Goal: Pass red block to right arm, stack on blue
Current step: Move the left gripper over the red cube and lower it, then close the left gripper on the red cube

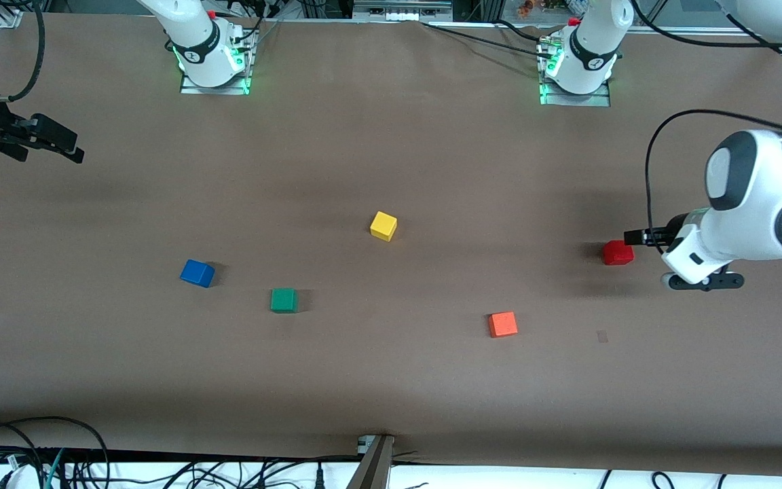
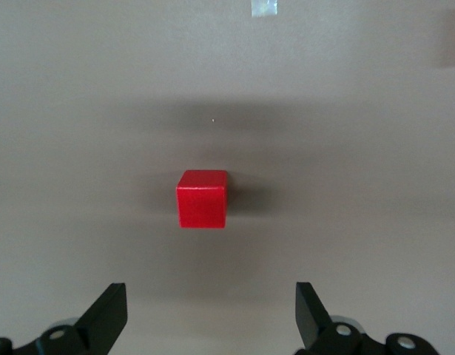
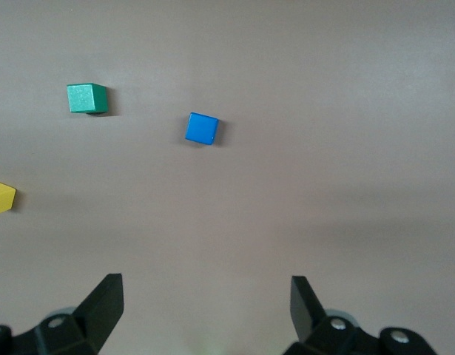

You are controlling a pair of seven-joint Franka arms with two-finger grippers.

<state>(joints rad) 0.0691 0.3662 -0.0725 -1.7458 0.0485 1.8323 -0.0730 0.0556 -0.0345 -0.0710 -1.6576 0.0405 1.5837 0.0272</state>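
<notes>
One red block is seen on the table at twelve o'clock of the left gripper, whose fingers are spread wide and hold nothing.

The front camera looked down from high across the brown table, facing both bases. The left wrist camera looked straight down, close over the small bright red cube ahead of the left gripper's black fingertips. The right wrist camera sat higher, over the small blue cube, which the front view shared.
</notes>
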